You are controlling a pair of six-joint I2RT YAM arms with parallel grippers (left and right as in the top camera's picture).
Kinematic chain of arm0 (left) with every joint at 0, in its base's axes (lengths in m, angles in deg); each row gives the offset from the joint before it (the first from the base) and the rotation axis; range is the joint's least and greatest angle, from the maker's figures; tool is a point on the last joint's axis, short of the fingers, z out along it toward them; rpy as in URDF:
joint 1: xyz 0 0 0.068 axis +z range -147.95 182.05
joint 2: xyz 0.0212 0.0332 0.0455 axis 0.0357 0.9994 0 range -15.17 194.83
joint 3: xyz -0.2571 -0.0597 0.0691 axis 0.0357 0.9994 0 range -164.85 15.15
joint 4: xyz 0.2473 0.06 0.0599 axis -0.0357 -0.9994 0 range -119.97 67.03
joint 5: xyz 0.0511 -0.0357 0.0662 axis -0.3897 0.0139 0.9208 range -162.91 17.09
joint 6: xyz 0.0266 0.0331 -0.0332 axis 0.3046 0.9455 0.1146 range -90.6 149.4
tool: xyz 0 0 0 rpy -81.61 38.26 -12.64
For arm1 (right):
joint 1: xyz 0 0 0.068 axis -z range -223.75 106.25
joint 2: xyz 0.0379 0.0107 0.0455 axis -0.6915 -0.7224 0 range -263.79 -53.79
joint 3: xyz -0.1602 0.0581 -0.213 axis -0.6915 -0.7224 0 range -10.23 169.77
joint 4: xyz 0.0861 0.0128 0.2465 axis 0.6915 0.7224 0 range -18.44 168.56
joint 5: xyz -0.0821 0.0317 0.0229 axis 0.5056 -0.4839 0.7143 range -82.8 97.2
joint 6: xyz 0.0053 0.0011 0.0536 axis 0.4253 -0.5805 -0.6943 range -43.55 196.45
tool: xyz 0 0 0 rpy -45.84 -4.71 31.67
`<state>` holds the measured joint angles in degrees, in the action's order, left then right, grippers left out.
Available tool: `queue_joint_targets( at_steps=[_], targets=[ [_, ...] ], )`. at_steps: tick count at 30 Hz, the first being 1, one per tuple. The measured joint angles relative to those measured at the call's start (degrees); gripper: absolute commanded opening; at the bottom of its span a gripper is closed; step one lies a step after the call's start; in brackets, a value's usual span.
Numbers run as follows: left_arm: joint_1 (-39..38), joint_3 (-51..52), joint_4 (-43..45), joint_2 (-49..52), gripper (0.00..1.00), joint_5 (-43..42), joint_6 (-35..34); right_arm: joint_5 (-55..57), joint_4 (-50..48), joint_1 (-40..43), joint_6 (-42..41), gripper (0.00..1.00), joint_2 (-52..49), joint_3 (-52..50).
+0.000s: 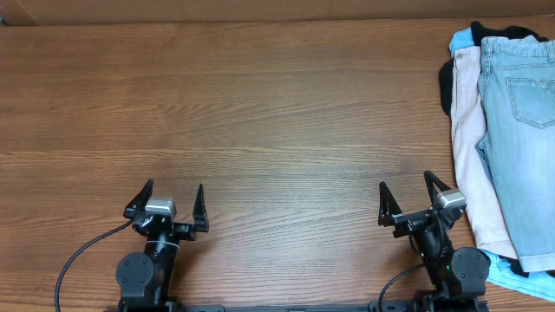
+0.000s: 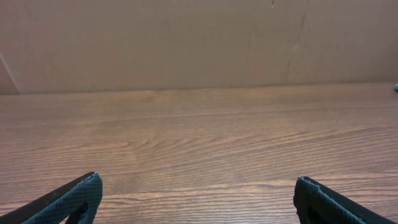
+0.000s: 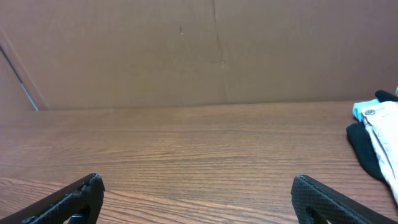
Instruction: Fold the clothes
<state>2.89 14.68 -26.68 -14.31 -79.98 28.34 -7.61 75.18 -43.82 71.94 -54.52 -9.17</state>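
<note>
The clothes lie in a pile at the table's right edge. On top are faded light-blue denim shorts [image 1: 520, 130] with a stitched back pocket. Beige shorts [image 1: 473, 147] lie under them, with blue [image 1: 462, 39] and black [image 1: 446, 87] pieces poking out. My right wrist view catches only the pile's edge [image 3: 376, 134] at far right. My left gripper [image 1: 167, 198] stands open near the front edge, far left of the pile, with bare table between its fingers [image 2: 78, 196]. My right gripper [image 1: 407, 192] is open too, just left of the pile and touching nothing.
A brown cardboard wall [image 2: 199, 43] runs along the table's far edge. Wood-grain tabletop [image 1: 260, 113] stretches between the arms and the back. A black cable [image 1: 82, 256] trails from the left gripper.
</note>
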Motion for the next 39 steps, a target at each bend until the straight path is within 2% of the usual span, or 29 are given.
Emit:
queue_joint_targets(
  at_steps=[11, 19, 25, 33, 39],
  targets=[
    [0.00, 0.00, 0.00, 0.00, 1.00, 0.00, 0.00, -0.44, -0.57, 0.00, 0.02, 1.00, 0.00, 0.00],
    [0.00, 0.00, 0.74, 0.00, 1.00, -0.20, 0.00, -2.54, -12.68, 0.00, 0.04, 1.00, 0.00, 0.00],
    [0.00, -1.51, 1.51, 0.00, 1.00, -3.06, -0.26, -0.90, -13.88, 0.04, 0.07, 1.00, 0.00, 1.62],
    [0.00, -17.57, -4.00, 0.07, 1.00, -4.72, -0.22, 2.69, -10.21, 0.04, 3.52, 1.00, -0.37, 15.04],
    [0.00, -31.98, -13.22, 4.96, 1.00, -4.00, 0.04, 5.38, -3.30, 0.04, 6.14, 1.00, -6.73, 27.39]
  ],
)
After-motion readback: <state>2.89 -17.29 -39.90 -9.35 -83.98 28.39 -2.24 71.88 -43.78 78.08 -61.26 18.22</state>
